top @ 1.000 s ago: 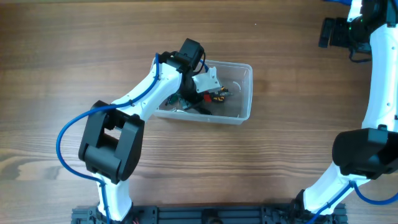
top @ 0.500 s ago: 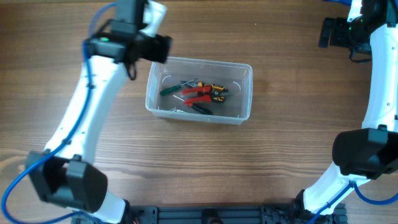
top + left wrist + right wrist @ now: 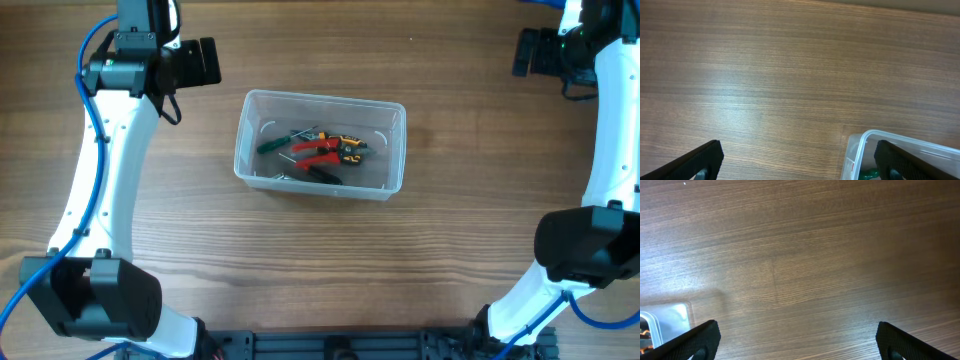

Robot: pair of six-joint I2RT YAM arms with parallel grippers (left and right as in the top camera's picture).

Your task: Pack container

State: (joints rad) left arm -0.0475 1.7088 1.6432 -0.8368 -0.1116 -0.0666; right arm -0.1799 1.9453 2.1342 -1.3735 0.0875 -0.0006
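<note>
My left pincer (image 3: 799, 164) stands wide open and empty near the container (image 3: 320, 145); swinging in too low, I may knock its rim.

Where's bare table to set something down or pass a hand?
Bare table: the wide strip between the container and the near edge, and the stretch from container to right arm. Far strip between left gripper and right gripper too. Crowded: inside the container, hand tools piled on its floor.

The container (image 3: 321, 98) alone stands on the open table (image 3: 460, 250)
</note>
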